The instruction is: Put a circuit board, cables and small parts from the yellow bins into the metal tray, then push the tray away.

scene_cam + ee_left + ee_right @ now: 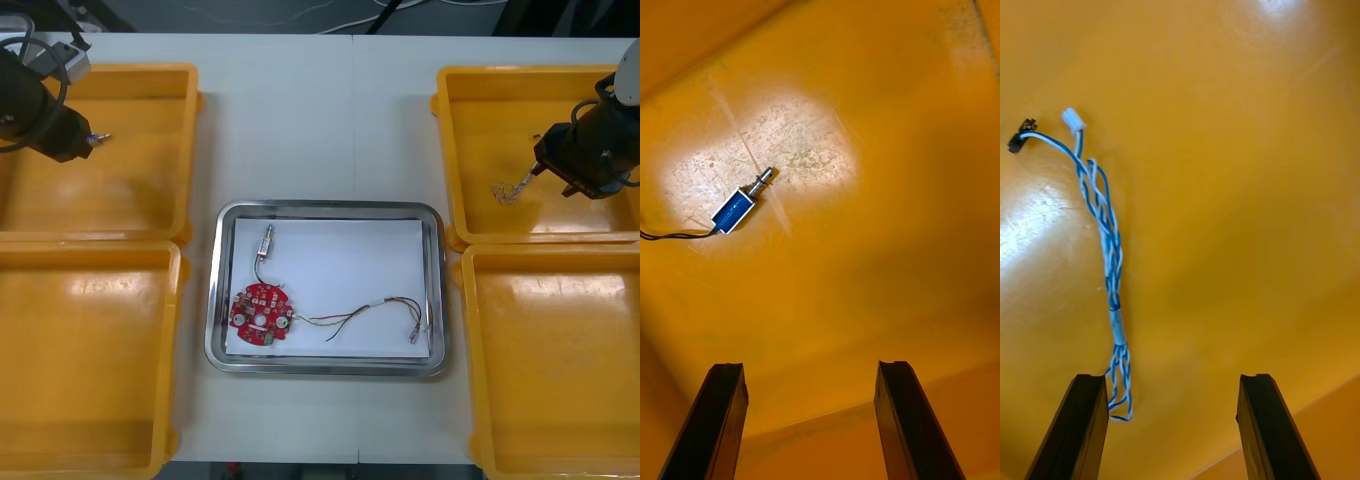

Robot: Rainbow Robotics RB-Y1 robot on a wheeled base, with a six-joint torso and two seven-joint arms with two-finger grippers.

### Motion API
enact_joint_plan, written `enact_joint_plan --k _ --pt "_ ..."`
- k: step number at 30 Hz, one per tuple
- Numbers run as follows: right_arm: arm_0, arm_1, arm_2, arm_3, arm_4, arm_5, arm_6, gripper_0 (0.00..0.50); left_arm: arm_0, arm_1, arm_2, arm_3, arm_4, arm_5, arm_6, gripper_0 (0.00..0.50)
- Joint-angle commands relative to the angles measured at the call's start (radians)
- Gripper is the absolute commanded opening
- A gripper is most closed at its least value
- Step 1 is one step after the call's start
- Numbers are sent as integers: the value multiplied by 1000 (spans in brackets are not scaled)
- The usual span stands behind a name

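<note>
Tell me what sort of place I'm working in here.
Probably an electronics assembly bench: four yellow bins flank a metal tray holding a red circuit board and wires. The left gripper hangs open near a small metal part, the right gripper open by a blue and white cable.

Left arm [30,110] at upper left of the frame, left fingers [711,427] spread apart, right arm [595,150] at upper right, right fingers [1266,427] spread apart also.

Overhead; wrists close above yellow bins [480,120]
</note>
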Motion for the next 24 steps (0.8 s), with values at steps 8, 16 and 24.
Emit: enact_joint_plan --k 8,16,24 --pt "-68 23 31 45 12 -79 -36 500 -116 32 78 156 -9 -92 -239 500" --pt "-104 45 36 139 24 -133 -26 500 -138 24 103 204 -25 -138 -384 500" --pt "-104 65 39 189 25 -166 -26 500 -176 16 132 301 -50 -178 -527 500"
